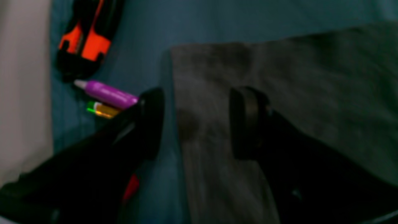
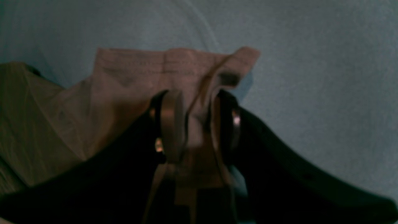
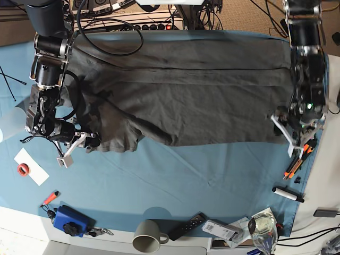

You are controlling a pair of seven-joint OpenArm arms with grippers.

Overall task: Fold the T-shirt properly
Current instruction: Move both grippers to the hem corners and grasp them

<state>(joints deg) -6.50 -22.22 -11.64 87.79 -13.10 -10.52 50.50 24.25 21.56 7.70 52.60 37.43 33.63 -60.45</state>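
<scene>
Blue-teal cloth-covered table (image 3: pixel 175 175), cluttered along the near edge and right side with a white ceramic mug (image 3: pixel 146 236), pens and an orange-and-black tool (image 1: pixel 85 37); large dark charcoal-grey cotton T-shirt (image 3: pixel 186 90) spread across the far half, lengthwise fold already laid, sleeve end bunched at the base view's left. Right gripper (image 2: pixel 194 124) part open at a hem corner of that bunched end; left gripper (image 1: pixel 196 121) standing wide, empty, straddling the opposite edge just above the fabric. Probably best: close the right jaws on the cloth, lower the left jaws square over the edge, close on both layers, then lift evenly to avoid skewing the fold.
</scene>
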